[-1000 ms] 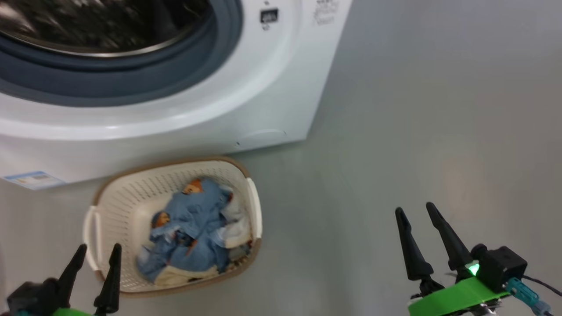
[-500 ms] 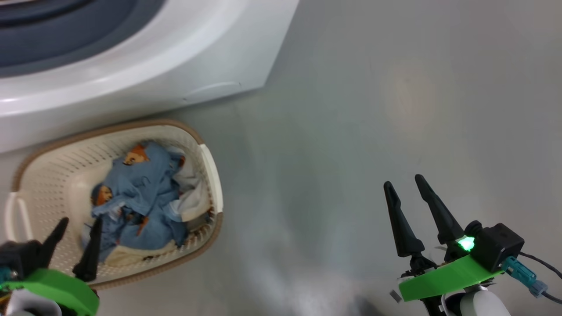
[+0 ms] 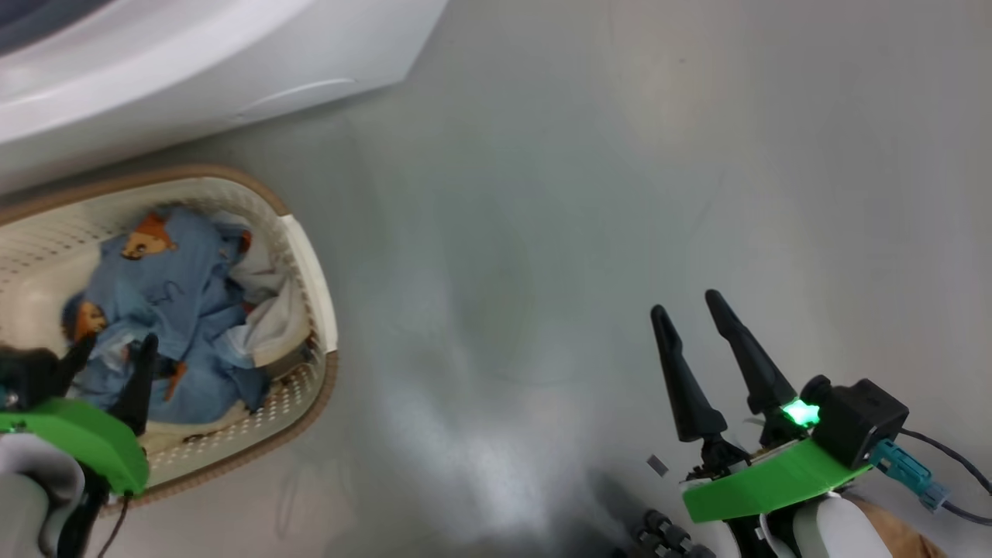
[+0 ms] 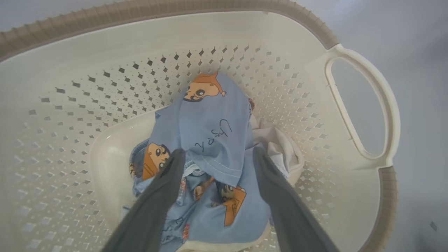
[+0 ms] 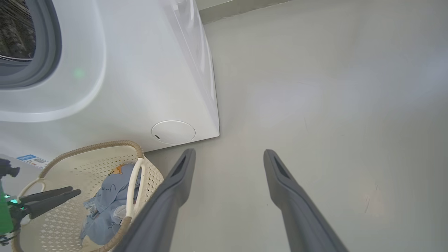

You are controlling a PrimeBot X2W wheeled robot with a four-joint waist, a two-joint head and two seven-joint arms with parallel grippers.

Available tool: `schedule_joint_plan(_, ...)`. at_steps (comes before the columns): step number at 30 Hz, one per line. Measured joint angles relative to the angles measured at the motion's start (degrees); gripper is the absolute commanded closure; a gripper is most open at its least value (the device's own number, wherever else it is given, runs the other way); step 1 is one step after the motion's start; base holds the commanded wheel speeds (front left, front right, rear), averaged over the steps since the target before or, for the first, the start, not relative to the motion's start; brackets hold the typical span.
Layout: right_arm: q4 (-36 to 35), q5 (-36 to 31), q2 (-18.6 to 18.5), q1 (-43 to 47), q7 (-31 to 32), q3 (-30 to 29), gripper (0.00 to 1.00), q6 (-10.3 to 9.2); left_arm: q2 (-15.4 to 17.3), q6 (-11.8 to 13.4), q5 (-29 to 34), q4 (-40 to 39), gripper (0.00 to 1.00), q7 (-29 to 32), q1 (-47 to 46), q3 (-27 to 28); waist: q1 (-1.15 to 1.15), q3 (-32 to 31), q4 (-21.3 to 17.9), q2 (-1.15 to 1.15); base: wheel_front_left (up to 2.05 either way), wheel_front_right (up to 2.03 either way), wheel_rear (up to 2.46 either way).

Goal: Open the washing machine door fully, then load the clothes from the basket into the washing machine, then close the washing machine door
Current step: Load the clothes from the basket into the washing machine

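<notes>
Gleaming grey floor (image 3: 620,155) under basket (image 3: 311,267) nr washer (image 3: 155,85).

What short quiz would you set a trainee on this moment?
1. True or false: the left pincer is shut on the clothes.
2. What lies under the right pincer? A the clothes; B bare floor; C the basket.
3. Fill in: the basket stands by the ____.
Key: 1 false, its jaws stand open; 2 B; 3 washing machine.
</notes>
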Motion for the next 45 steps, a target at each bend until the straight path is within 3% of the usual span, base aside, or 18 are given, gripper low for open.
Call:
schedule_joint_plan(19,-1.87,2.01,0.11,-0.36,-0.01,4.25,0.00,0.00,5.01,0.00,-3.39,10.94,0.00,5.99,-11.74,-4.36,0.00,7.60,-6.19,0.00,0.00,0.00,0.00)
schedule_joint_plan(31,-2.94,1.80,0.24,-0.37,-0.01,4.08,0.00,0.00,4.52,0.00,-5.13,14.28,0.00,6.46,-18.76,-8.32,0.00,11.83,-6.99,0.00,0.00,0.00,0.00)
schedule_joint_plan(32,-3.08,1.79,0.25,-0.36,-0.01,4.00,0.00,0.00,4.31,0.00,-4.95,14.84,0.20,6.52,-19.20,-8.84,0.00,11.92,-6.82,0.00,0.00,0.00,0.00)
schedule_joint_plan(33,-3.16,1.77,0.25,-0.36,-0.01,3.85,0.00,0.00,4.09,0.00,-4.70,15.49,0.54,6.50,-19.75,-9.39,0.00,12.01,-6.64,0.00,0.00,0.00,0.00)
schedule_joint_plan(34,-3.26,1.70,0.25,-0.36,-0.01,3.65,0.00,0.00,3.78,0.00,-4.46,16.24,0.71,6.47,-20.25,-9.79,0.00,12.08,-6.48,0.00,0.00,0.00,0.00)
schedule_joint_plan(35,-3.34,1.70,0.26,-0.36,-0.01,3.35,0.00,0.00,3.39,0.00,-4.05,17.00,1.00,6.42,-20.84,-10.23,0.00,12.13,-6.33,0.00,0.00,0.00,0.00)
schedule_joint_plan(45,-2.71,1.16,0.27,-0.62,-0.01,0.86,0.00,0.00,-1.75,0.09,-3.20,22.21,1.00,-1.29,-23.15,-11.00,0.00,10.96,-4.26,0.00,0.00,0.00,0.00)
